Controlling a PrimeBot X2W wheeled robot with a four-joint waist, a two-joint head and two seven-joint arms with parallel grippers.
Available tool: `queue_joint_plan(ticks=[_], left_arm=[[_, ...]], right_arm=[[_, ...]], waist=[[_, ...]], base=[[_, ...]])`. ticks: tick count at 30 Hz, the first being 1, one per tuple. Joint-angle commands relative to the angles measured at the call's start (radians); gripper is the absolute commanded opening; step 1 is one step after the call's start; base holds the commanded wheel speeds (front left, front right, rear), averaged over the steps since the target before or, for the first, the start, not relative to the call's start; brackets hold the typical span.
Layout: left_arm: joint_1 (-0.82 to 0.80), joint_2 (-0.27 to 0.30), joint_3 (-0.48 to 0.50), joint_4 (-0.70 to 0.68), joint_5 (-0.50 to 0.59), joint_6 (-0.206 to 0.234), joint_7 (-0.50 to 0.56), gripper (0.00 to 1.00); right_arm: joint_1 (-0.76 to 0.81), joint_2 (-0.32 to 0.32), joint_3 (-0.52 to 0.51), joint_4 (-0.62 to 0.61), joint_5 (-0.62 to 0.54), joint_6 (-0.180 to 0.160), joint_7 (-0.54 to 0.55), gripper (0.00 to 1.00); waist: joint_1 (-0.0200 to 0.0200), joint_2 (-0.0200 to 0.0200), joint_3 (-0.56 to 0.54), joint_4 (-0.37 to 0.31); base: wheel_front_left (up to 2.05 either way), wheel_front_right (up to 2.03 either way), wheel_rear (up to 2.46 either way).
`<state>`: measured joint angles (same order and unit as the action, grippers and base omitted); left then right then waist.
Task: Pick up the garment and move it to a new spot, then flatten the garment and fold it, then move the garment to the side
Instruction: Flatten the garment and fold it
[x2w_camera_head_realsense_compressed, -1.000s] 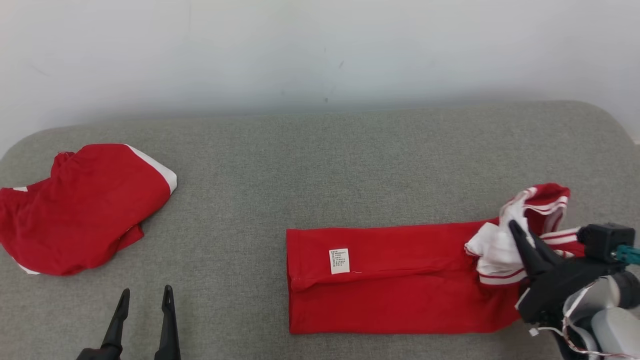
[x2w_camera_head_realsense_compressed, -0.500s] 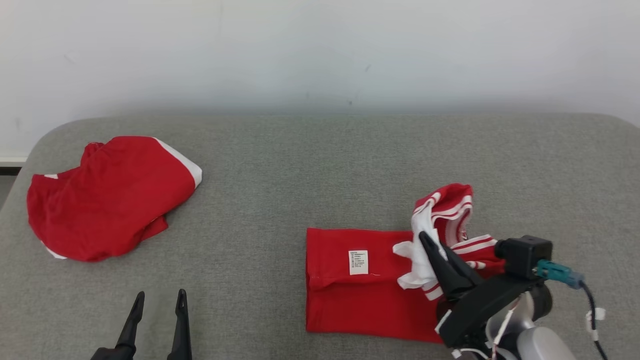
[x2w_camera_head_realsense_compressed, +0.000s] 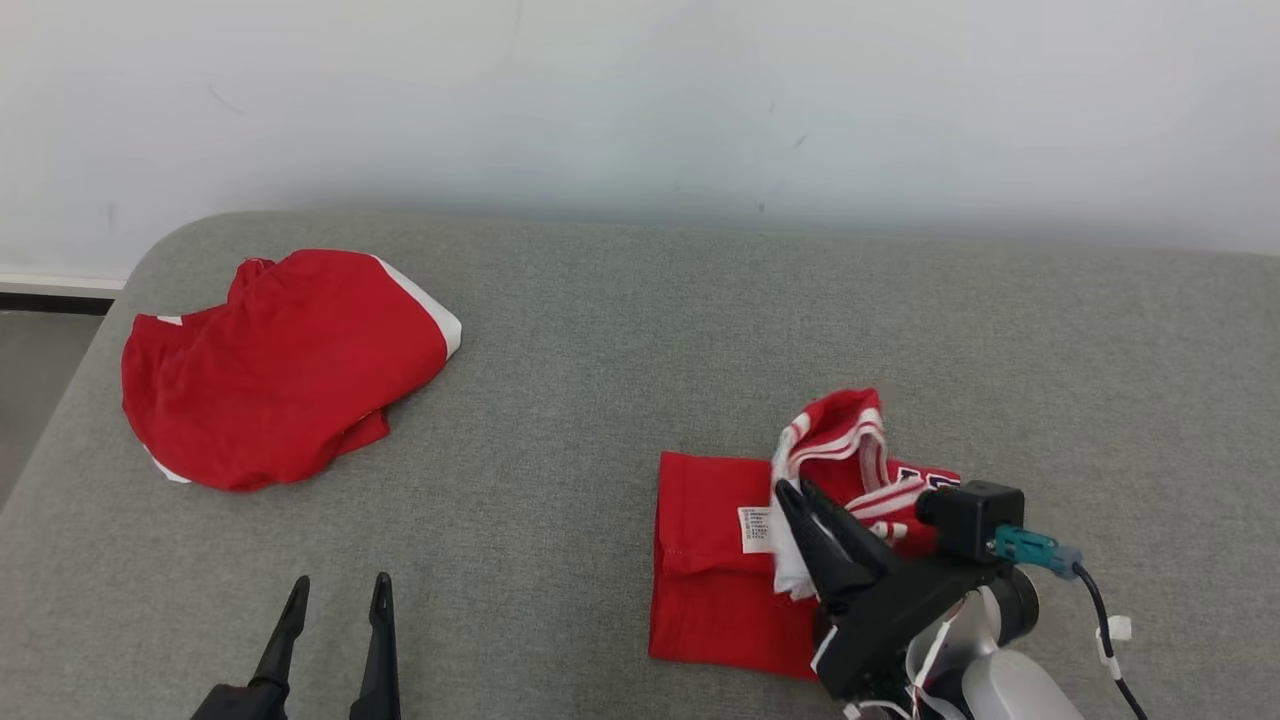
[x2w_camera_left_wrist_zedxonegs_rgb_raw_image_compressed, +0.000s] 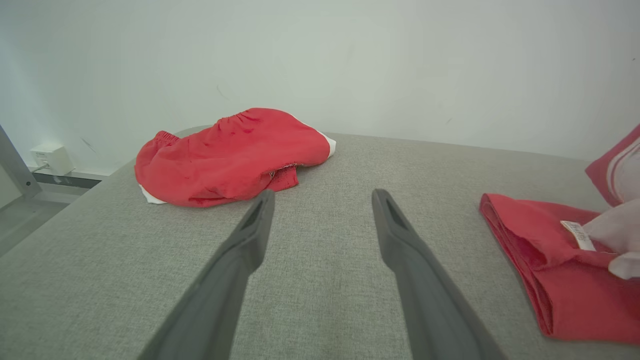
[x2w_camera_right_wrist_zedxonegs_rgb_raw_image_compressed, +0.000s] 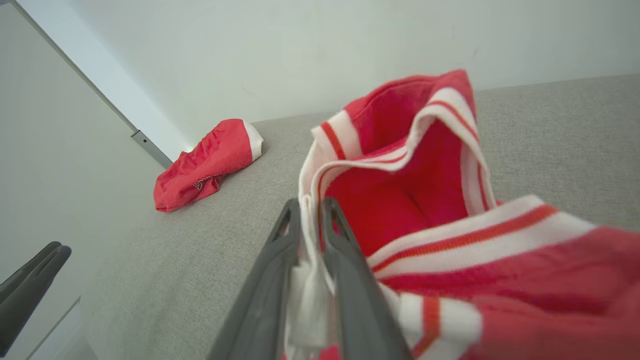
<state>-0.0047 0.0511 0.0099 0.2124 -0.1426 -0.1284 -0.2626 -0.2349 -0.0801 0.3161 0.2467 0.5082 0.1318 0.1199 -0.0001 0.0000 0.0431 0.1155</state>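
Grey table (x2w_camera_head_realsense_compressed: 600, 400) is bearing the garment (x2w_camera_head_realsense_compressed: 700, 600), right gripper (x2w_camera_head_realsense_compressed: 793, 488) pinching its trim for folding, left gripper (x2w_camera_head_realsense_compressed: 341, 580) idling, jaws spread.

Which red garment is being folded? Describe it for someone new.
On the grey cushion, look right. The folded garment lies there, its striped white trim pinched by the right gripper. Unlike the crumpled red garment at left, it shows a white care label.

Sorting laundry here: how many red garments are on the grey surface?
2: a crumpled garment at far left, and a folded garment at right, its white trim in the right gripper.
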Motion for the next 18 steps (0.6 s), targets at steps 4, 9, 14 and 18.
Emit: queue_joint_plan(ticks=[4, 9, 14, 18], left_arm=[[-0.012, -0.001, 0.007, 0.005, -0.006, -0.001, -0.003, 1.00], [-0.018, -0.001, 0.015, 0.007, -0.007, -0.001, -0.003, 1.00], [-0.015, -0.001, 0.025, 0.001, -0.004, -0.002, -0.003, 1.00], [-0.013, -0.001, 0.035, -0.003, 0.001, -0.002, -0.003, 1.00]], right_arm=[[-0.034, -0.011, 0.026, -0.017, 0.009, -0.002, -0.054, 1.00], [-0.049, -0.044, 0.020, -0.061, 0.010, -0.002, -0.119, 1.00], [-0.026, -0.081, -0.039, -0.107, -0.011, -0.002, -0.179, 1.00], [0.006, -0.092, -0.096, -0.128, -0.018, -0.002, -0.214, 1.00]], waist=[[0.0001, 0.0000, 0.002, -0.013], [0.0001, 0.0000, 0.000, -0.035], [0.0001, 0.0000, -0.001, -0.057], [0.0001, 0.0000, -0.001, -0.069]], base=[[0.00, 0.00, 0.00], [0.00, 0.00, 0.00], [0.00, 0.00, 0.00], [0.00, 0.00, 0.00]])
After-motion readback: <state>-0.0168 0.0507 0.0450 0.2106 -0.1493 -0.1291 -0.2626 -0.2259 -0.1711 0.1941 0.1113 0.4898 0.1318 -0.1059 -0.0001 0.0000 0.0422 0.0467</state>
